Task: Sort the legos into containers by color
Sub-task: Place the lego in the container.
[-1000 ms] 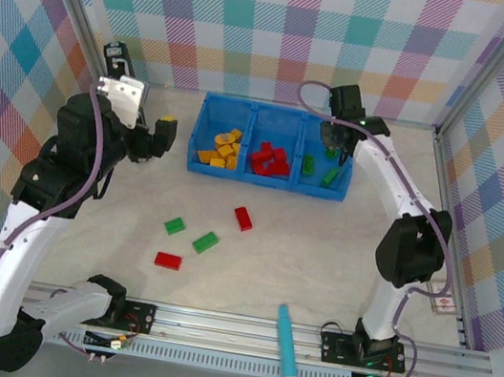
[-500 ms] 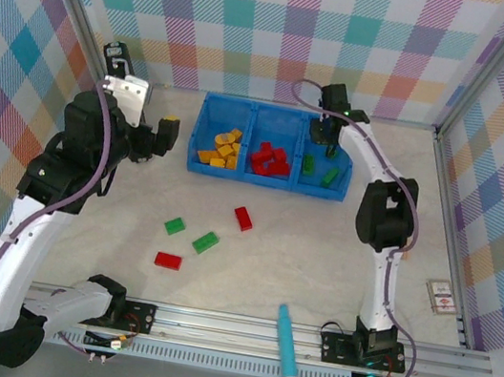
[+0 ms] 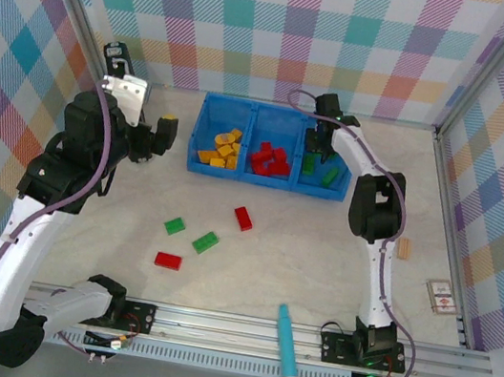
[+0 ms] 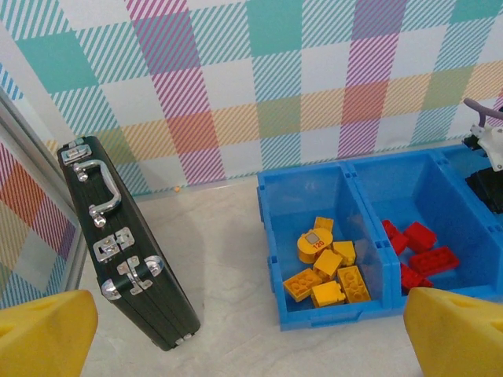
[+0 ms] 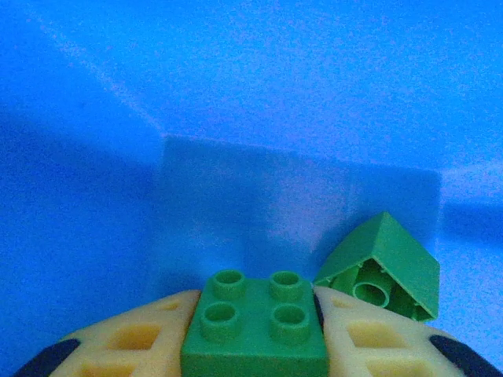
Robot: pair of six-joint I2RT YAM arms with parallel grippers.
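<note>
Right tool (image 3: 316, 147) low inside right compartment of blue tray (image 3: 263, 180), pads closed against green lego (image 5: 255, 334); second green lego (image 5: 383, 271) just beside it. Left tool (image 4: 251, 345) spread wide, empty, above table (image 3: 318, 258) near far-left corner. Tray along far edge, midway. Orange-yellow legos (image 4: 326, 271) in left compartment, red legos (image 4: 416, 251) in middle. Four loose legos (image 3: 205, 242), two green and two red, mid-table.

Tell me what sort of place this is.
Probably a robotics lab test cell: the left arm and right arm are bolted to an aluminium rail, checkered backdrop panels enclose the tabletop, and a blue three-compartment tray holds colour-sorted legos.
</note>
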